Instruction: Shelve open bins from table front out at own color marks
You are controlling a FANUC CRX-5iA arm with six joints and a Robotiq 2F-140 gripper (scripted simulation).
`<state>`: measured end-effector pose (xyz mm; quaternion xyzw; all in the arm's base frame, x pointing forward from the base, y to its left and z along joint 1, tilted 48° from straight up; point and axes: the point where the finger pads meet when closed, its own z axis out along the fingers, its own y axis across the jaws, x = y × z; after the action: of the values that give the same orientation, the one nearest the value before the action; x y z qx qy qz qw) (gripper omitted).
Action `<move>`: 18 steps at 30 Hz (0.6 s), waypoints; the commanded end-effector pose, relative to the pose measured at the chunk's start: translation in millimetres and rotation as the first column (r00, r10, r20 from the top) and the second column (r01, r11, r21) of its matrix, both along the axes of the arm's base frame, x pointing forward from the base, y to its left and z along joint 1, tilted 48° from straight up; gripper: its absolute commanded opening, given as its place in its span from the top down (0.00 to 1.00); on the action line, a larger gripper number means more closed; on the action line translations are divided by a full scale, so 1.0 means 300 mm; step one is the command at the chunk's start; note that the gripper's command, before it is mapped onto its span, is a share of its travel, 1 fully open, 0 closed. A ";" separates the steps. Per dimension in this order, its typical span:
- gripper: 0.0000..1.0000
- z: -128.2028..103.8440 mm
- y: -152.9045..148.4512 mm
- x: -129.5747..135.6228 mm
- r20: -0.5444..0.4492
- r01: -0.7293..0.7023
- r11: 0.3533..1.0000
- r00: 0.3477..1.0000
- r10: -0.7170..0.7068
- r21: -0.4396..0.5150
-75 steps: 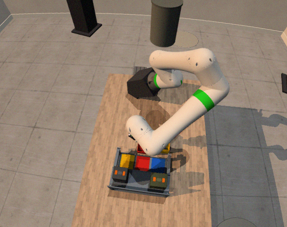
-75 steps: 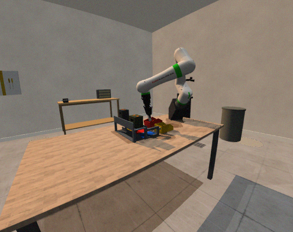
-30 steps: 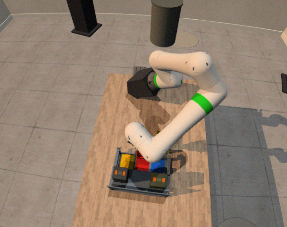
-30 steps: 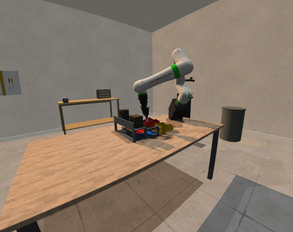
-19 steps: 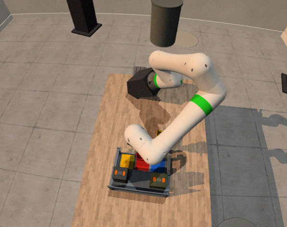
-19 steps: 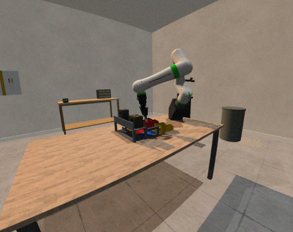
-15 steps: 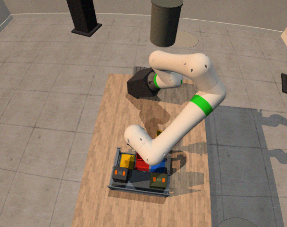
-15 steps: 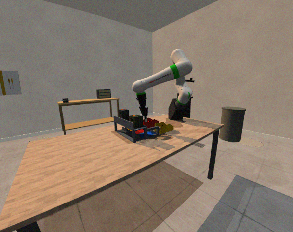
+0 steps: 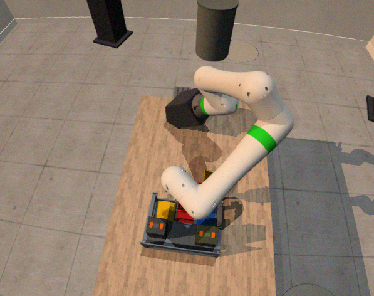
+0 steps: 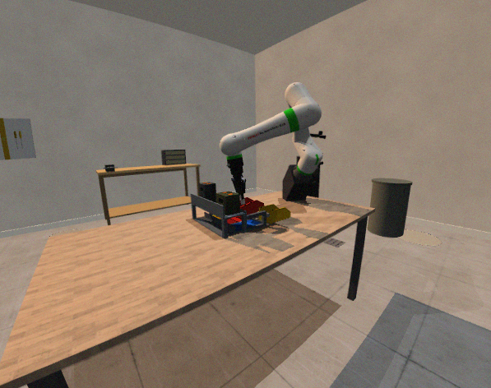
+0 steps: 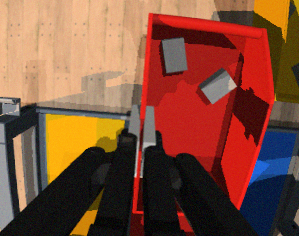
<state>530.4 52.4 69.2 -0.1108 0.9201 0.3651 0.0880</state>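
My gripper point(image 11: 141, 119) is shut on the left side wall of the red bin point(image 11: 204, 104). The bin holds two grey parts point(image 11: 173, 54) and hangs tilted over the shelf's front, above the red place between the yellow mark point(image 11: 72, 154) and the blue mark point(image 11: 268, 181). In the exterior and top views the red bin point(image 10: 250, 204) sits at the shelf point(image 9: 181, 224), in the top view mostly hidden by my arm.
A dark box point(image 9: 156, 226) and an olive box point(image 9: 206, 236) stand on the shelf's top board. My arm's black base point(image 9: 182, 111) is at the table's far end. A grey cylinder point(image 10: 389, 206) stands on the floor beside the table.
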 end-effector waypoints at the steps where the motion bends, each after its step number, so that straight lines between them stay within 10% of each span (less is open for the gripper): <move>1: 1.00 0.003 -0.001 0.007 0.000 0.000 1.000 1.000 0.000 0.000; 18: 1.00 0.016 0.000 0.040 0.000 0.000 1.000 1.000 0.000 0.000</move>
<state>541.7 52.6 73.5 -0.1108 0.9201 0.3651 0.0880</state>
